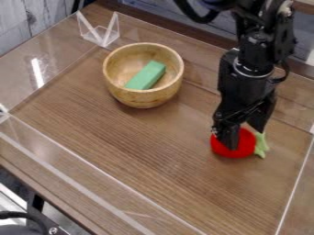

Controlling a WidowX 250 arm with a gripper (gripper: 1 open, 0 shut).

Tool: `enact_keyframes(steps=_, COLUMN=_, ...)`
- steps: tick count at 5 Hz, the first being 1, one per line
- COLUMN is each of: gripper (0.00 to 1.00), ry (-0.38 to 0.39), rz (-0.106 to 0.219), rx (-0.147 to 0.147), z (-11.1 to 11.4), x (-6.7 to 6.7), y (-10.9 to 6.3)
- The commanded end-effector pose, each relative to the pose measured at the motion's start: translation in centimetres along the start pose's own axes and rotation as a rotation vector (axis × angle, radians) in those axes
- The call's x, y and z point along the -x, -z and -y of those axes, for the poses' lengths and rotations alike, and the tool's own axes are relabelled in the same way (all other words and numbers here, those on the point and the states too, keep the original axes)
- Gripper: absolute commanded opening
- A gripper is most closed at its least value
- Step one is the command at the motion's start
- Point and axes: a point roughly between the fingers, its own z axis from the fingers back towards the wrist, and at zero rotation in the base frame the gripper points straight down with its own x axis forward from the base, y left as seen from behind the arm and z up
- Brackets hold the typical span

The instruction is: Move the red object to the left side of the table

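The red object, a small round red toy fruit with a pale green leafy tip, lies on the right part of the brown wood-grain table. My black gripper hangs straight down over it, open, its fingers straddling the fruit's top and hiding part of it. I cannot tell whether the fingertips touch the toy. The green tip sticks out to the right of the fingers.
A wooden bowl holding a green block stands left of the arm toward the back. Low clear acrylic walls edge the tabletop. A clear folded stand sits at the back left corner.
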Motion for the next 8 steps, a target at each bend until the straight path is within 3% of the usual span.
enact_keyframes(steps=1, gripper=1.0, ry=0.044, rz=-0.004, rx=0.086, z=0.7, x=-0.8, y=-3.2)
enact_keyframes(steps=2, gripper=1.0, ry=0.082, rz=0.001, rx=0.08, z=-0.1, x=-1.2, y=-3.4)
enact_keyframes(steps=3, gripper=1.0, ry=0.049, rz=0.02, rx=0.068, z=-0.5, x=-1.7, y=-2.2)
enact_keyframes(steps=4, gripper=1.0, ry=-0.002, rz=0.041, rx=0.056, z=-0.8, x=-1.7, y=0.2)
enact_keyframes(steps=5, gripper=0.0, ry=-0.042, rz=0.048, rx=0.054, z=-0.9, x=-1.7, y=1.5)
enact_keyframes(steps=7, gripper=0.0, ry=-0.071, rz=0.008, rx=0.084, z=-0.4, x=-2.3, y=-2.8)
enact_keyframes(steps=8, gripper=0.0, ry=-0.097, rz=-0.021, rx=0.103, z=-1.7, x=-3.2, y=-5.7)
